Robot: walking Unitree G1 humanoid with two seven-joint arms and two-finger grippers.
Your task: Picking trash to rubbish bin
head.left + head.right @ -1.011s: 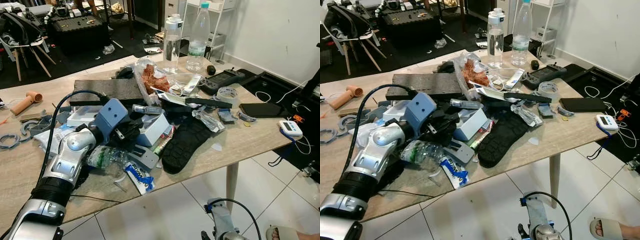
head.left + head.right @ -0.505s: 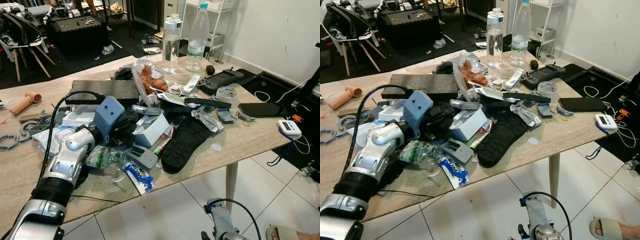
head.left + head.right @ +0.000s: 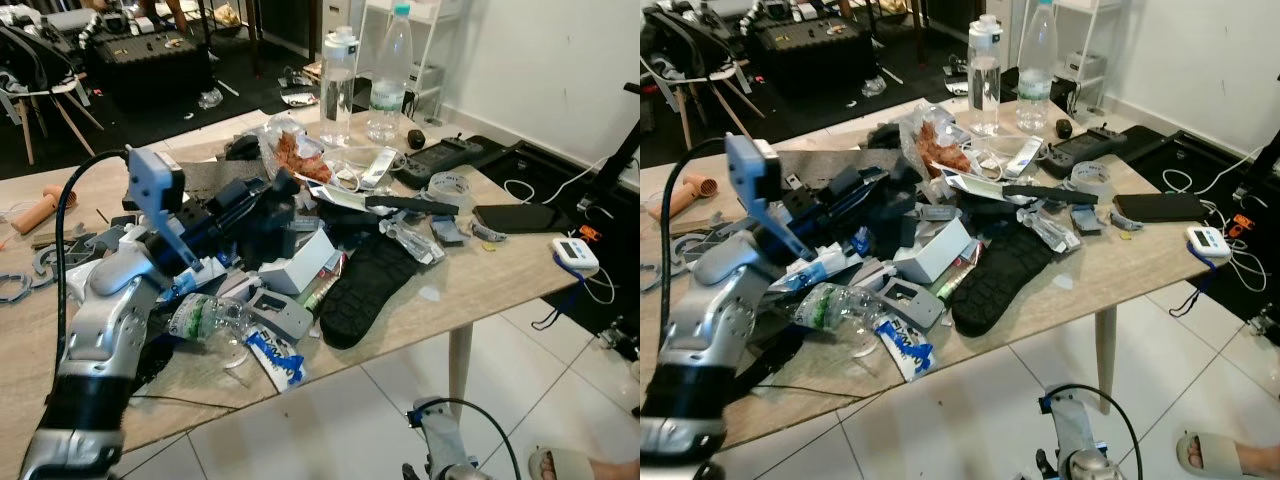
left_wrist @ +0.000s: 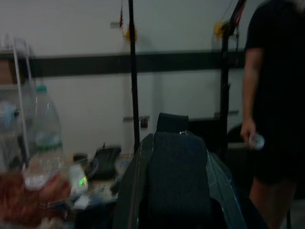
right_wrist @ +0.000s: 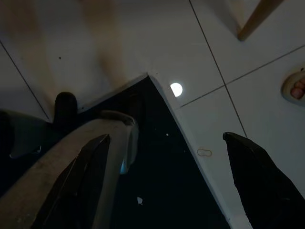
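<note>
The left gripper (image 3: 268, 200) hung raised above the middle of the pale wood-grain table (image 3: 480, 285), its two black fingers clamped tight on a dark, matte, block-shaped piece (image 4: 178, 176) with a soft-looking surface; what it was made of could not be told. Below and around it the rest of the trash lay heaped on the tabletop: one crushed clear plastic bottle (image 3: 205, 318), one blue-and-white crinkled wrapper (image 3: 275, 360) jutting over the near edge, one white cardboard box (image 3: 300, 268), one clear plastic bag of reddish scraps (image 3: 300, 155), and one long black rubbery sole-shaped thing with a knobbly tread (image 3: 365, 290).

At the far edge stood two tall clear plastic bottles, one with a white cap (image 3: 338, 75) and one with a green cap (image 3: 385, 75), close beside each other. Towards the table's right end things thinned out: one roll of clear tape (image 3: 450, 186), one flat black slab-like device (image 3: 520, 217) and one small white timer (image 3: 578, 255) just at the corner, with bare wood between them.

The right gripper (image 5: 167, 181) hung low over glossy white floor tiles (image 3: 340, 420), fingers spread wide with nothing between them. The tiled floor in front of the table lay open. A person in dark clothing (image 4: 276, 95) stood off to the right, near the table's right end.
</note>
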